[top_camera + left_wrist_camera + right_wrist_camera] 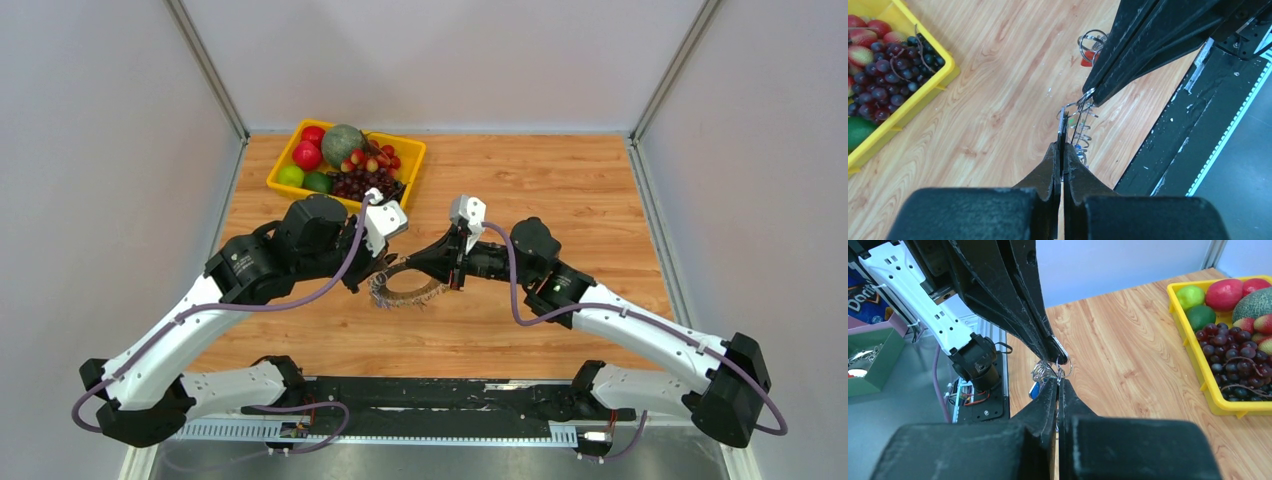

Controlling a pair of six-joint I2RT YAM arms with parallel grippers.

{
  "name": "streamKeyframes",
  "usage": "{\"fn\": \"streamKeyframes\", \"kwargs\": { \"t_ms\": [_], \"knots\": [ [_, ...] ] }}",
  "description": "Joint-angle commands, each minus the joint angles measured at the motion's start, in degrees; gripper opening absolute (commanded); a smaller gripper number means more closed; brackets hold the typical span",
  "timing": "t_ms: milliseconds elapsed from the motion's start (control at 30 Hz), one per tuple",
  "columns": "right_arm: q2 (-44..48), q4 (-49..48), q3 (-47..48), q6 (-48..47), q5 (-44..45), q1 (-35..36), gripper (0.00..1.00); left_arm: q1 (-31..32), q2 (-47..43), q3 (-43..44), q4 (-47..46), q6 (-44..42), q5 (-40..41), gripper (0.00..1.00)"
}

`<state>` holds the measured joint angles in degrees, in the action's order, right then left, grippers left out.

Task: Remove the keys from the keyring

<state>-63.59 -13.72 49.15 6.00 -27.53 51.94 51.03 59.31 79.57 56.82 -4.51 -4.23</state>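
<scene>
1. Between the two arms, over the middle of the surface [560, 200], the left claw [1062, 150] is pinched fully together on a thin flat metal piece, apparently one of the keys [1081, 139] seen edge-on.
2. Tip to tip with it, the right claw [1058, 385] is likewise clamped, on the keyring [388, 296] wire (bracing the ring, I judge, while that key is worked off).
3. The bunch hangs just below both tips.
4. A red-headed key [1090, 50] still hangs with the bunch; the yellow tray [948, 70] sits well away.
</scene>
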Motion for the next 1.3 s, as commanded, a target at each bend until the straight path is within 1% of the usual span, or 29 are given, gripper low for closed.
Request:
{"fn": "streamKeyframes", "kwargs": {
  "t_ms": [0,100,233,367,533,633,800,933,1067,1267],
  "knots": [
    [3.1,-9.5,-1.6,4.5,2.9,0.2,0.0,0.3,-1.4,-1.8,-3.4,0.6,-3.4,0.0],
    [3.1,-11.1,-2.1,6.0,5.7,0.3,0.0,0.3,-1.0,-2.7,-3.5,0.8,-6.3,0.0],
    [2.5,-10.7,-2.2,7.4,10.6,0.2,0.0,0.3,-0.8,-3.8,-4.2,1.7,-6.8,0.0],
    [1.9,-9.0,-2.1,7.0,13.5,0.3,0.0,0.3,-0.5,-4.0,-4.6,3.2,-4.2,0.0],
    [1.9,-6.8,-2.7,6.7,16.7,0.4,0.0,0.3,2.2,-1.9,-2.9,4.1,-0.9,0.0],
    [2.5,-7.2,-4.0,7.6,19.1,0.5,0.0,0.3,3.5,-1.1,-2.0,4.2,-1.2,0.0],
    [3.9,-9.8,-6.1,9.8,21.0,0.5,0.0,0.3,4.0,-2.6,-3.3,4.2,-1.8,0.0],
    [3.6,-8.3,-6.0,8.7,20.8,0.5,0.0,0.3,3.9,-2.3,-3.4,5.8,-0.4,0.0],
    [3.2,-6.9,-6.6,8.4,20.7,0.8,0.0,0.3,4.5,-0.3,-2.1,6.0,1.9,0.0],
    [3.6,-6.0,-8.0,7.8,25.7,2.3,0.0,0.3,6.8,3.2,-0.2,7.5,3.0,0.0]
  ]
}}
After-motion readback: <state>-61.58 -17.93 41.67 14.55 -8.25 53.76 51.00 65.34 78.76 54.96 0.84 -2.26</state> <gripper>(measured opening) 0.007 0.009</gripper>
